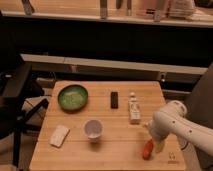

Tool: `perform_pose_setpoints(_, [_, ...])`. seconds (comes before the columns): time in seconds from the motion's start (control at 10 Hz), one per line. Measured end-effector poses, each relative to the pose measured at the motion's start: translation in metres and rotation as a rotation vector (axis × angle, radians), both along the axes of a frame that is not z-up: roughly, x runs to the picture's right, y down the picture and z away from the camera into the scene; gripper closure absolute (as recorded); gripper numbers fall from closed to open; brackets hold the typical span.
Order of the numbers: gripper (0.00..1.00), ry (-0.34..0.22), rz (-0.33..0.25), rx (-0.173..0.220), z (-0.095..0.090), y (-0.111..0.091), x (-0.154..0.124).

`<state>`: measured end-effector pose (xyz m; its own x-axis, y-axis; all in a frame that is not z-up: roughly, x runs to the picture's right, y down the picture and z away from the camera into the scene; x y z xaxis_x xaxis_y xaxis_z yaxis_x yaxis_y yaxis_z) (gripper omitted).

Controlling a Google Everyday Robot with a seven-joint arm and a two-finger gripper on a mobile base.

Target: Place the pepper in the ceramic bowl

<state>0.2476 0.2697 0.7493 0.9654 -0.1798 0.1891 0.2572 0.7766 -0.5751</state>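
One pepper [148, 149] lies at the bench [112, 152] front right; claw [157, 145] low, just beside it, cannot tell if gripping. Green bowl [73, 97] sits well apart, back left.

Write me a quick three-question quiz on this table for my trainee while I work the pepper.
1. True or false: the pepper lies in the ceramic bowl.
2. The gripper, low at the table's front right, is nearest to: A) white cup, B) pepper, C) white bottle.
3. What lies between the bowl and the white bottle?
Key: 1 false, it lies on the table; 2 B; 3 the dark bar.
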Motion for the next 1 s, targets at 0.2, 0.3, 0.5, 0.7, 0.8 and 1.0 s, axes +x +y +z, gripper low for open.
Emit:
perform_pose_setpoints(0.2, [0.20, -0.006, 0.000, -0.006, 0.003, 0.009, 0.000])
perform_pose_setpoints(0.3, [0.20, -0.008, -0.003, -0.008, 0.003, 0.011, 0.001])
perform_pose_setpoints(0.5, [0.20, -0.009, -0.008, -0.015, 0.003, 0.019, 0.002])
perform_pose_setpoints(0.7, [0.20, -0.017, -0.019, -0.019, 0.004, 0.025, 0.000])
perform_pose_setpoints(0.8, [0.20, -0.021, -0.022, -0.019, 0.004, 0.027, 0.000])
perform_pose_setpoints(1.0, [0.20, -0.025, -0.030, -0.021, 0.003, 0.030, 0.001])
